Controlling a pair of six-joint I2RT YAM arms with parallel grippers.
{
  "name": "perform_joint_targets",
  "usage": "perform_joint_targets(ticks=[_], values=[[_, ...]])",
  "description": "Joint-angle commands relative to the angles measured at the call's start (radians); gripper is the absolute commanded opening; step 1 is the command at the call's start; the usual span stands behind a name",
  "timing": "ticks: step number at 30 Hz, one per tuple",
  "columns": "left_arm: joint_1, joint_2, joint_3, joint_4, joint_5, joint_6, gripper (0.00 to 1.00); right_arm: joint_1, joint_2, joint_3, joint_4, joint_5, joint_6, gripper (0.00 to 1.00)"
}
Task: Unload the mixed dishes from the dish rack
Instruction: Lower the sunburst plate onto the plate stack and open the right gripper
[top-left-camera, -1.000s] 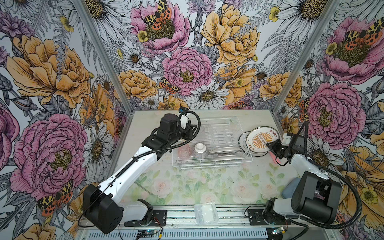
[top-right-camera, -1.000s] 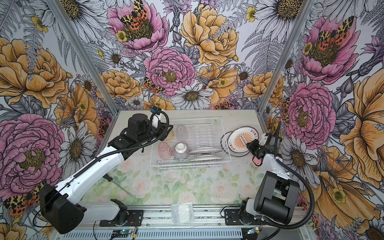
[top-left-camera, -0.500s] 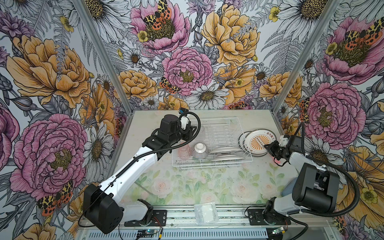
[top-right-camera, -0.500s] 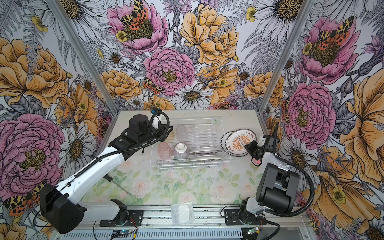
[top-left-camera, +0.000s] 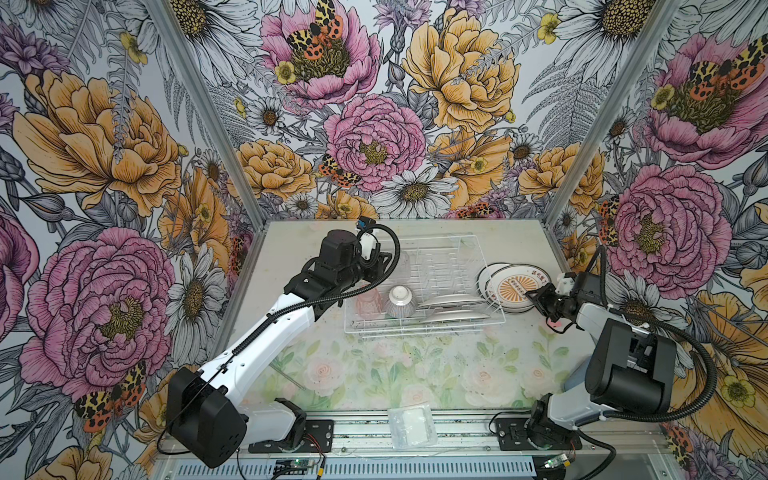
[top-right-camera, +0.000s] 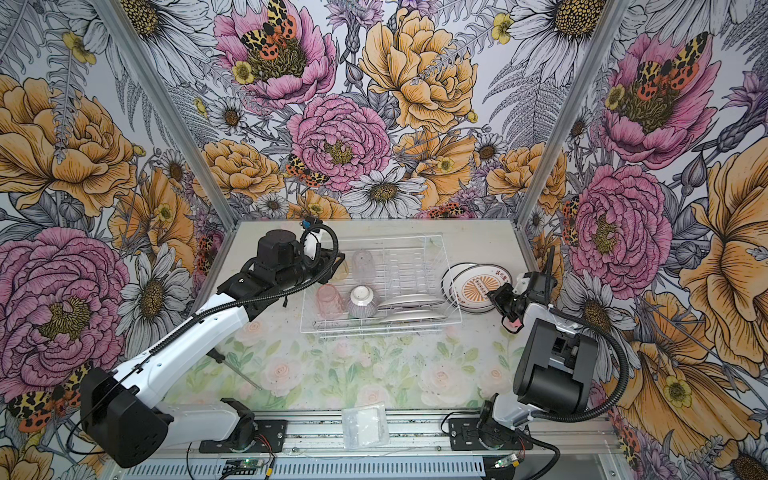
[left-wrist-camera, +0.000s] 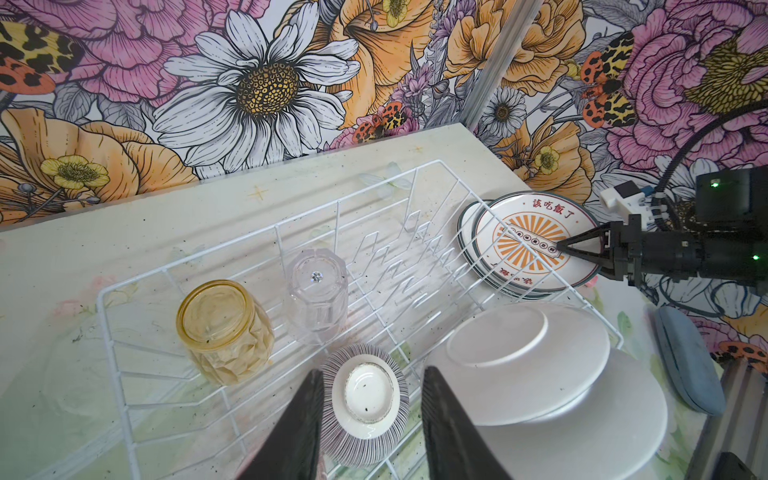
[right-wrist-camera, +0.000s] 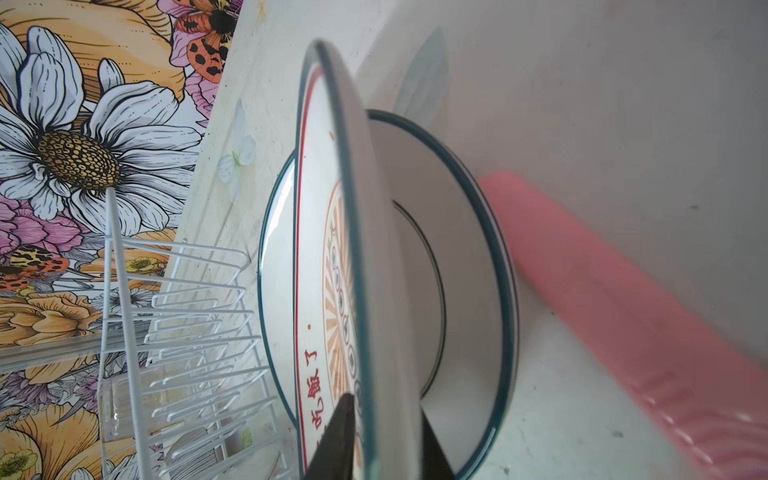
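The white wire dish rack (top-left-camera: 424, 332) (top-right-camera: 374, 330) (left-wrist-camera: 104, 316) holds a pink tumbler (top-left-camera: 368, 303), a clear tumbler (left-wrist-camera: 318, 291), a yellow tumbler (left-wrist-camera: 224, 330), an upturned ribbed bowl (top-left-camera: 400, 301) (left-wrist-camera: 365, 403) and two plates (top-left-camera: 451, 301) (left-wrist-camera: 528, 365). My left gripper (top-left-camera: 384, 259) (left-wrist-camera: 372, 370) hovers open over the rack's left part, with the bowl below between its fingers. Right of the rack a decorated plate (top-left-camera: 515, 286) (right-wrist-camera: 328, 270) lies on another plate (right-wrist-camera: 457, 270). My right gripper (top-left-camera: 530, 296) (right-wrist-camera: 384, 403) straddles its rim, slightly open.
A pink object (top-left-camera: 557, 323) (right-wrist-camera: 623, 311) lies on the table under the right wrist. A grey-blue oval pad (left-wrist-camera: 685, 357) sits beside the right arm's base. A clear plastic bag (top-left-camera: 411, 422) rests on the front rail. Flowered walls close in on three sides.
The right gripper has lowered the decorated plate onto the stack and its jaws are opening around the rim. The right wrist has turned. The left arm has not moved.
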Motion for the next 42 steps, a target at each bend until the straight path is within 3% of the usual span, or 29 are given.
perform_joint_targets(ticks=[1, 13, 27, 34, 42], values=[[0.016, -0.028, -0.023, 0.022, 0.001, 0.003, 0.41, -0.001, -0.009, -0.005, 0.008, -0.015, -0.029, 0.29], [0.026, -0.042, -0.036, 0.024, 0.017, 0.0, 0.41, -0.001, -0.05, 0.004, -0.103, 0.038, -0.094, 0.42], [0.032, -0.041, -0.043, 0.026, 0.037, 0.001, 0.41, 0.004, -0.053, 0.02, -0.205, 0.124, -0.155, 0.44], [0.031, -0.031, -0.047, 0.018, 0.059, 0.001, 0.43, 0.014, -0.058, 0.026, -0.215, 0.14, -0.162, 0.61], [-0.052, 0.026, -0.005, -0.036, 0.025, 0.075, 0.44, 0.014, -0.105, 0.025, -0.223, 0.168, -0.161, 0.64]])
